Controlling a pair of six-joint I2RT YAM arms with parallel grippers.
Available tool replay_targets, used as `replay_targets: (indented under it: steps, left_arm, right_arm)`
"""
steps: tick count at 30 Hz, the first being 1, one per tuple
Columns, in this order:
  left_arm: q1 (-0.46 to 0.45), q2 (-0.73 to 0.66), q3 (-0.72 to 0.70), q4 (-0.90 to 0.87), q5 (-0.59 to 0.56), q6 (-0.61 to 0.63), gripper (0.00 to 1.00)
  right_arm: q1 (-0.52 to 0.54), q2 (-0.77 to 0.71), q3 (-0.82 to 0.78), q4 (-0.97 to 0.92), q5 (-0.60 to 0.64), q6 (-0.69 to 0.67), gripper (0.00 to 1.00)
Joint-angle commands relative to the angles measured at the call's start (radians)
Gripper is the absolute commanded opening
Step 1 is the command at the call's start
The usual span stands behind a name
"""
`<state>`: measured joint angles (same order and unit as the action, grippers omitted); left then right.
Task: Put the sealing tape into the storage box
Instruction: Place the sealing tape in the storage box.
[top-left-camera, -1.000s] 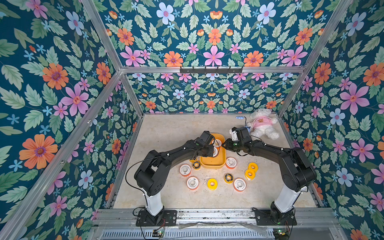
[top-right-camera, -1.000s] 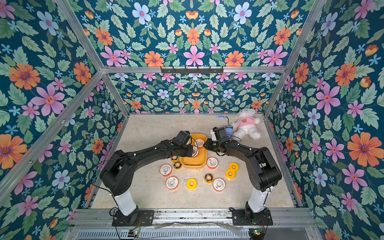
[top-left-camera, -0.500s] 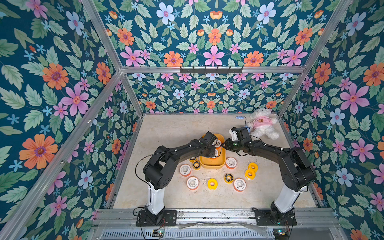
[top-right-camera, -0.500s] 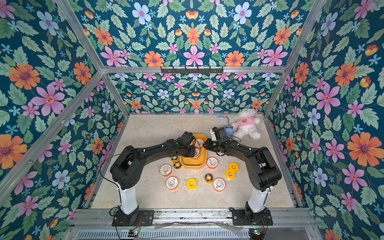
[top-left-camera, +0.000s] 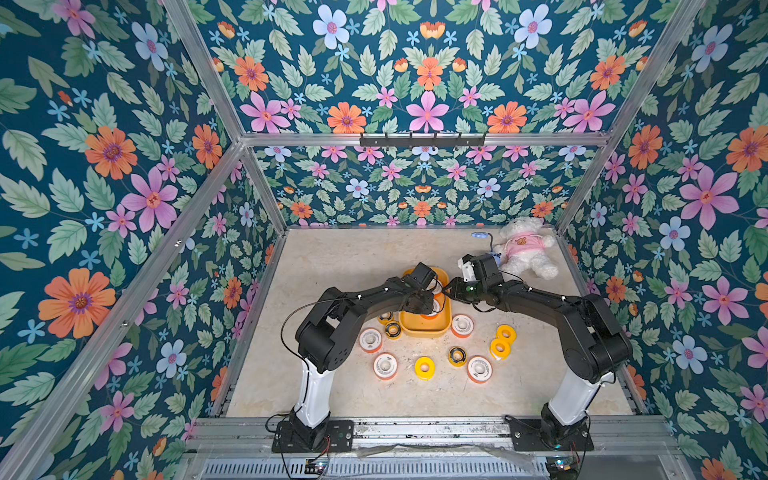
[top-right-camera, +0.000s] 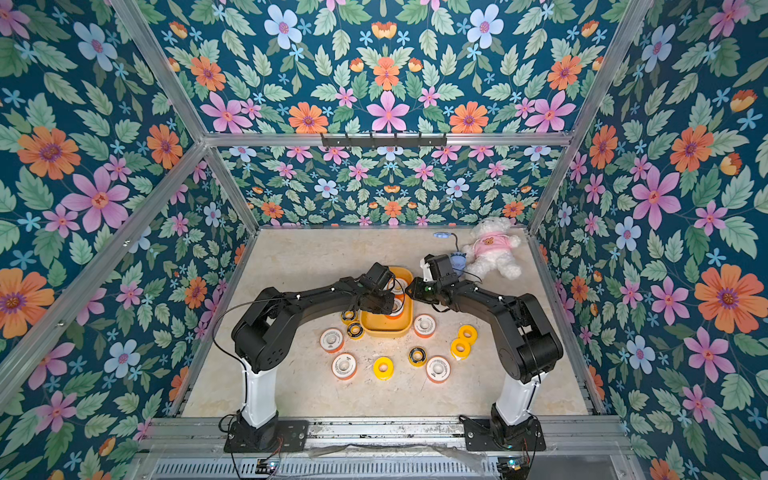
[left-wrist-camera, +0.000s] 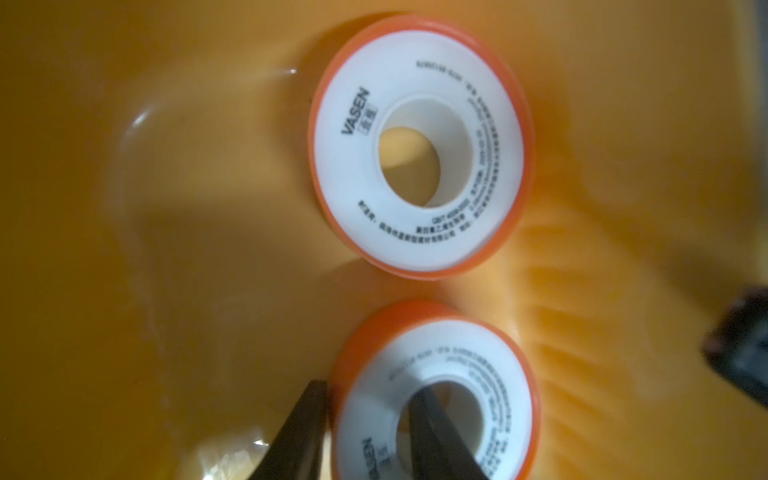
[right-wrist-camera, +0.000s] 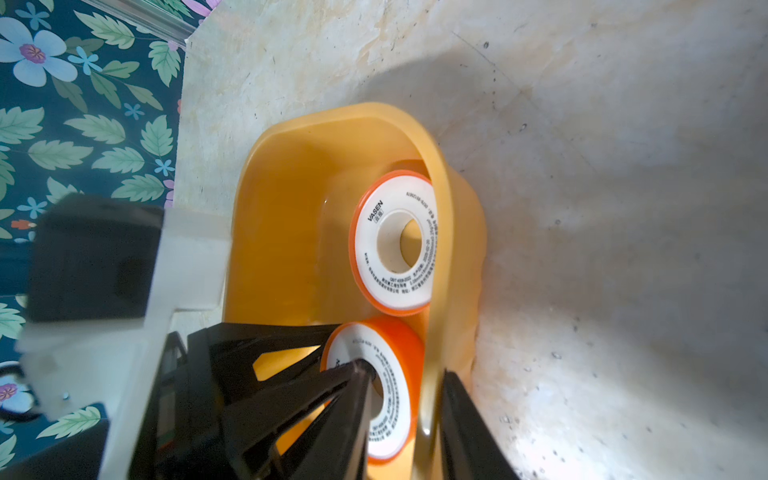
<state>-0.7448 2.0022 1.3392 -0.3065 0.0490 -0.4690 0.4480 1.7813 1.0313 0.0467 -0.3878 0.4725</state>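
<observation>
The yellow-orange storage box (top-left-camera: 424, 331) (top-right-camera: 386, 331) sits mid-table. Two white-faced, orange-rimmed sealing tape rolls lie inside it, one free (left-wrist-camera: 422, 145) (right-wrist-camera: 395, 243) and one (left-wrist-camera: 478, 374) (right-wrist-camera: 399, 399) under my left gripper (left-wrist-camera: 363, 395) (top-left-camera: 430, 305). One left finger stands in that roll's hole and the other just outside its rim, with slim gaps showing, so it is open. My right gripper (right-wrist-camera: 407, 370) (top-left-camera: 446, 289) straddles the box's side wall loosely, open. Several more rolls lie on the table: white-orange (top-left-camera: 370, 340), yellow (top-left-camera: 424, 368), black-and-yellow (top-left-camera: 457, 355).
A white teddy bear in a pink shirt (top-left-camera: 524, 249) lies at the back right, with a blue gadget (top-left-camera: 480, 235) and its cord beside it. Floral walls and aluminium posts close in the table on three sides.
The left arm's elbow has swung rightward while its wrist stayed over the box. Its jaws have loosened around the roll. The right arm has held its place at the box wall.
</observation>
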Motion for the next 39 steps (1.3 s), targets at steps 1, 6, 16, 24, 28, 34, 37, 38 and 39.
replay_targets:
  steps: [1,6,16,24,28,34,37,38,39]
  left_arm:
    - [0.0,0.004,0.008,0.011,-0.003,-0.004,0.38]
    - [0.002,0.016,0.022,0.022,0.001,-0.012,0.37]
    - [0.002,0.04,0.044,0.03,0.035,-0.02,0.38]
    - [0.001,0.016,0.043,0.026,0.03,-0.016,0.48]
    - [0.0,-0.035,0.023,0.026,0.008,-0.016,0.57]
    - [0.001,-0.167,-0.051,0.048,-0.041,-0.013,0.66]
    - [0.002,-0.247,-0.107,0.068,-0.073,-0.016,0.66]
    - [0.002,-0.272,-0.125,0.074,-0.084,-0.016,0.66]
    - [0.002,-0.3,-0.147,0.082,-0.098,-0.017,0.66]
  right_arm:
    - [0.0,0.003,-0.002,0.018,-0.002,-0.006,0.33]
    - [0.001,0.004,-0.004,0.016,0.0,-0.006,0.33]
    - [0.001,0.003,-0.007,0.016,0.001,-0.008,0.33]
    - [0.001,-0.022,0.0,-0.001,0.027,-0.017,0.36]
    - [-0.001,-0.08,-0.011,-0.022,0.089,-0.028,0.42]
    - [0.0,-0.177,-0.025,-0.093,0.178,-0.064,0.44]
    - [0.001,-0.212,-0.051,-0.12,0.205,-0.077,0.45]
    - [0.0,-0.224,-0.063,-0.125,0.209,-0.082,0.45]
    - [0.001,-0.238,-0.078,-0.128,0.208,-0.084,0.45]
